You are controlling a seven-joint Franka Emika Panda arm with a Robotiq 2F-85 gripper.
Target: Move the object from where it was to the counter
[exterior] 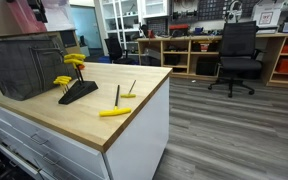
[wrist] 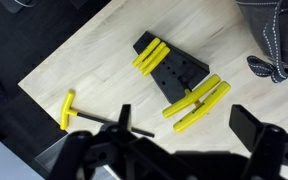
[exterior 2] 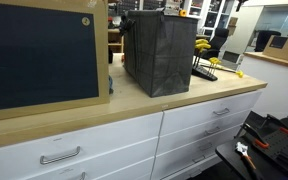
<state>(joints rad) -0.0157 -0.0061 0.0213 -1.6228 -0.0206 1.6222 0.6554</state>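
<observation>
Two T-handle wrenches (wrist: 67, 108) already lie on the counter (wrist: 94, 60) beside the stand (wrist: 179, 72) — the gripper (wrist: 169, 160) has its jaws spread and empty, so little seems left.

Bright, even indoor light; soft, low-resolution feeds.
In my wrist view the gripper (wrist: 184, 140) sits dark and out of focus along the bottom edge, while the counter (wrist: 84, 70) is evenly lit with only faint, short shadows.
</observation>
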